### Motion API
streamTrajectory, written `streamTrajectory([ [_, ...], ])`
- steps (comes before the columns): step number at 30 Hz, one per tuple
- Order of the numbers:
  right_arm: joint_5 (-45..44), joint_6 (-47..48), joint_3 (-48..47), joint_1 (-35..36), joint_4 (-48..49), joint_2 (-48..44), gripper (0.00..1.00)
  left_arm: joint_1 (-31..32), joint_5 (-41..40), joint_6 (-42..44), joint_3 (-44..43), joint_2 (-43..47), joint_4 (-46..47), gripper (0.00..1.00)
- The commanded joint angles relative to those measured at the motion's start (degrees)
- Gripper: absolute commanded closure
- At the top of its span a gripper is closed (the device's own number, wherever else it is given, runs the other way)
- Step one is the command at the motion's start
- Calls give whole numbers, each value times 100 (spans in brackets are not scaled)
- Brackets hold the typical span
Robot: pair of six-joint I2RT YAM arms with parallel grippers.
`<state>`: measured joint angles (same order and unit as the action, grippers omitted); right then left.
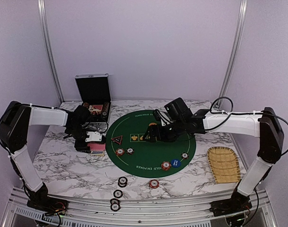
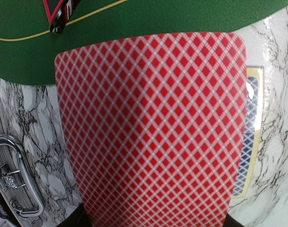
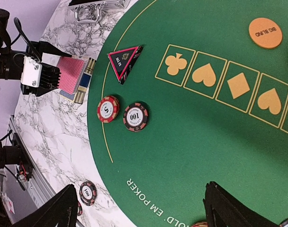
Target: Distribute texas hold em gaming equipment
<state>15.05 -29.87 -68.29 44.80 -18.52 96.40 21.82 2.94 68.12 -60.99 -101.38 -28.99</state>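
Note:
My left gripper is shut on a red-backed playing card, which fills the left wrist view and hides the fingertips. It holds the card over the marble just left of the green poker mat. The card also shows in the right wrist view. My right gripper is open and empty above the mat's middle. Below it lie a red chip and a dark chip. A triangular red-black marker and an orange button disc lie on the mat. A blue button disc lies beside a red chip.
A blue-backed deck lies under the held card. The open black case stands at the back left. A woven bamboo tray lies at the right. Several chips lie on the marble near the front edge.

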Motion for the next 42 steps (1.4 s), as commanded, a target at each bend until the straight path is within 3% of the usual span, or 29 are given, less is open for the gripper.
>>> streamTrajectory([
  [1,325,-181,-152,52,471,218,10,15,122,-71,201,232,93,63],
  [4,551,-292,-203,49,688,397,10,8,138,-109,254,266,141,76],
  [16,1495,-776,-699,72,1650,1322,12,-24,241,-250,344,313,350,96],
  [26,1961,-1050,-1118,125,2137,1995,12,-46,408,-312,284,496,255,100],
  [42,2266,-1346,-1367,165,2464,2348,13,-47,648,-404,-27,756,-235,100],
])
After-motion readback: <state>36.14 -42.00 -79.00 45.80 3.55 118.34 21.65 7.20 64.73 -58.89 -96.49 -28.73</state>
